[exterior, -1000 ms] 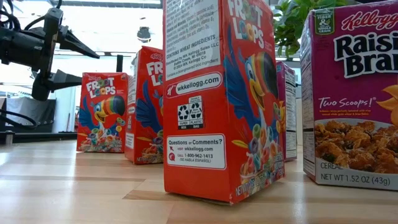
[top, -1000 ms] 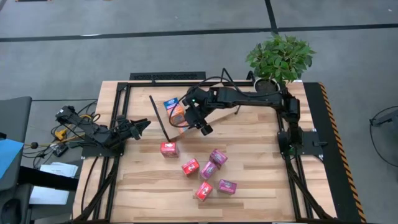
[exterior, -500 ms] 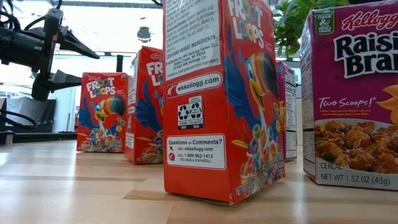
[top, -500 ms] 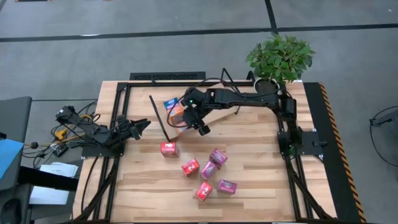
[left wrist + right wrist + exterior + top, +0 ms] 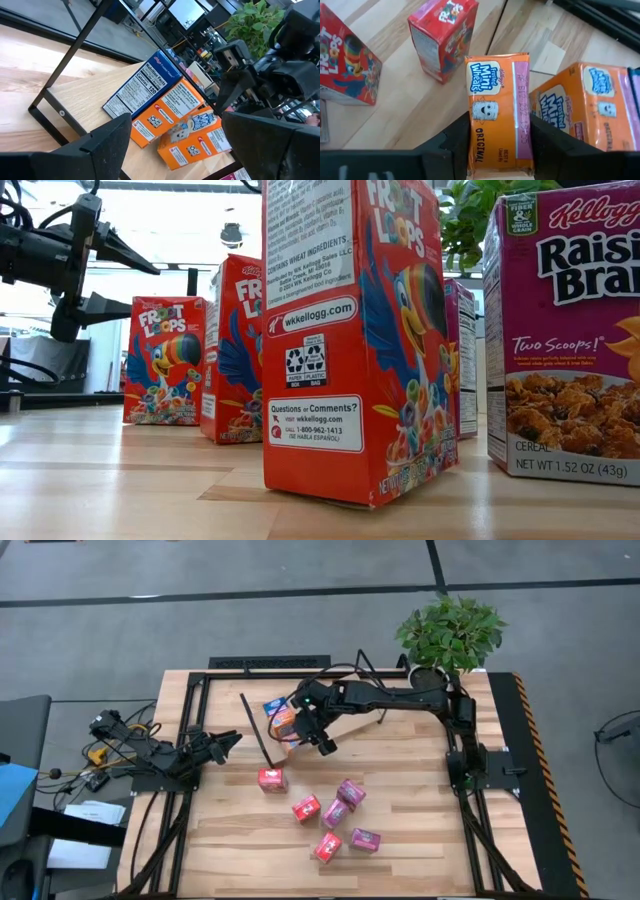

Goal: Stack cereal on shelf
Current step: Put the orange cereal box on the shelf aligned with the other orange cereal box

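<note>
I have the right gripper (image 5: 497,150) clamped on an orange box (image 5: 497,107), over the shelf (image 5: 345,730) to stack it; left gripper (image 5: 228,743) waits open.

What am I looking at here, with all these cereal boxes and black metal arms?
These are four camera views of one table with two robot arms. The overhead view shows both: the left gripper waits at the table's left edge with its jaws open, while the right gripper reaches over a tilted plywood shelf. A camera on the right wrist shows its jaws shut on an orange Mini-Wheats box. The left wrist camera sees the shelf, where a blue box and another orange box already lie. The fourth camera sits at tabletop height, so the red Froot Loops boxes and a magenta Raisin Bran box standing on the table look huge. A potted plant stands at the far corner.
</note>
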Action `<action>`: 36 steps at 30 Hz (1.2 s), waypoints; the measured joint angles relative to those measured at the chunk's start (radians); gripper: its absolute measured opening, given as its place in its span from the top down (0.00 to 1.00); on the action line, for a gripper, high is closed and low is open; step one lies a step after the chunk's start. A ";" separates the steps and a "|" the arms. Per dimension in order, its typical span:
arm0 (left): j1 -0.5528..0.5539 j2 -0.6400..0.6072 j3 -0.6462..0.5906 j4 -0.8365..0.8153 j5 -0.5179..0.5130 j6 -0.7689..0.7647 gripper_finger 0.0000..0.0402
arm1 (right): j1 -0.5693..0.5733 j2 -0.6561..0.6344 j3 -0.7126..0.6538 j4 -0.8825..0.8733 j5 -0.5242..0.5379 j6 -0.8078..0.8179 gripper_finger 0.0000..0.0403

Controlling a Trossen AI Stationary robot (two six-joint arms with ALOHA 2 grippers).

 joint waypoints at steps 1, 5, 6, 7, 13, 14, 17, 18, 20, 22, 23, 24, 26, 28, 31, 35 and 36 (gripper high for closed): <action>0.000 0.000 0.000 0.000 0.000 0.000 0.25 | 0.000 0.000 0.000 0.003 0.000 0.001 0.54; 0.000 0.000 0.000 0.000 -0.001 0.000 0.25 | 0.001 0.000 0.000 0.019 0.000 0.002 0.53; 0.000 0.000 0.000 0.000 -0.001 0.000 0.25 | 0.001 0.000 0.000 0.019 -0.001 0.002 0.53; 0.000 0.000 0.000 0.000 -0.001 0.000 0.25 | 0.001 0.000 0.000 0.021 -0.001 0.002 0.54; 0.000 0.000 0.000 0.000 -0.002 0.000 0.25 | 0.006 0.000 0.000 0.024 0.001 0.001 0.55; 0.000 0.000 0.000 0.000 -0.002 0.000 0.25 | 0.006 0.000 0.000 0.026 0.001 0.001 0.55; 0.000 0.000 0.000 0.000 -0.002 -0.001 0.25 | 0.000 0.000 0.000 0.019 0.000 0.010 0.54; 0.000 0.000 0.000 0.000 -0.002 -0.001 0.25 | 0.000 0.000 0.000 0.019 -0.001 0.018 0.53; 0.000 0.000 0.000 0.000 -0.002 -0.001 0.25 | -0.001 0.006 0.000 0.024 0.000 0.022 0.52; 0.000 0.000 0.000 0.000 -0.003 -0.002 0.25 | -0.001 0.019 0.001 0.039 0.001 0.025 0.52; 0.000 0.000 0.000 0.001 -0.005 -0.002 0.25 | -0.001 0.021 0.000 0.035 0.001 0.025 0.52; 0.000 0.000 0.000 0.001 -0.007 -0.002 0.25 | -0.001 0.020 0.000 0.028 0.000 0.025 0.52; 0.000 0.000 0.000 0.001 -0.007 -0.003 0.25 | -0.001 0.028 0.001 0.032 0.000 0.025 0.53; 0.000 0.000 0.000 0.001 -0.006 -0.005 0.25 | 0.000 0.032 0.002 0.031 -0.002 0.025 0.53; 0.000 0.000 0.000 0.001 -0.006 -0.011 0.25 | 0.005 0.031 0.002 0.026 -0.002 0.026 0.53; 0.000 0.000 0.000 0.001 -0.006 -0.011 0.25 | 0.006 0.031 0.002 0.027 0.002 0.026 0.51; 0.000 0.000 0.000 0.001 -0.006 -0.011 0.25 | 0.006 0.031 0.001 0.027 0.002 0.026 0.51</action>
